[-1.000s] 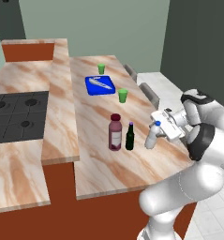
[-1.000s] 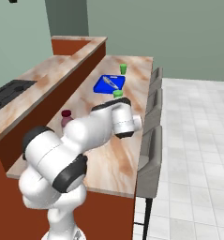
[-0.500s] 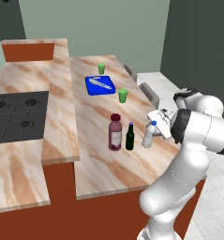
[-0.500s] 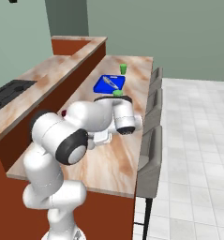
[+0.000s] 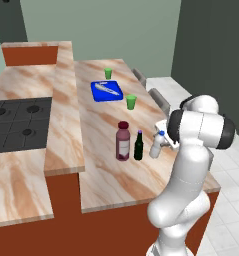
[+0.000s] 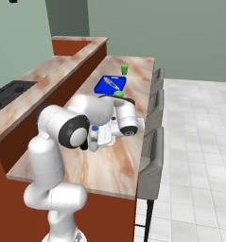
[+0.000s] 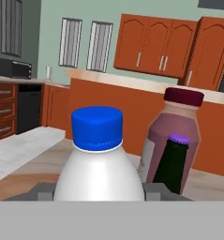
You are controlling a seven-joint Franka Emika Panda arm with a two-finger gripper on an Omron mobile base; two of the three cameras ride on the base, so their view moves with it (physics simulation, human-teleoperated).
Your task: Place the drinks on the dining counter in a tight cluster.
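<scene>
On my left base view, going left to right along the table (image 5: 98,180), I see the maroon bottle (image 5: 123,141), the green bottle (image 5: 138,146) just beside it, then the white bottle (image 5: 156,145) near the table's right edge. My arm is folded tight, elbow high, forearm reaching level toward the bottles, and the gripper (image 7: 99,192) is half open, its fingers against both sides of the white bottle. Compared with a second ago, the elbow has swung higher and the white bottle stands closer to the green one.

Base cams flank arm, share dining counter (image 5: 98,175); hand cam close behind white bottle (image 7: 99,173).
</scene>
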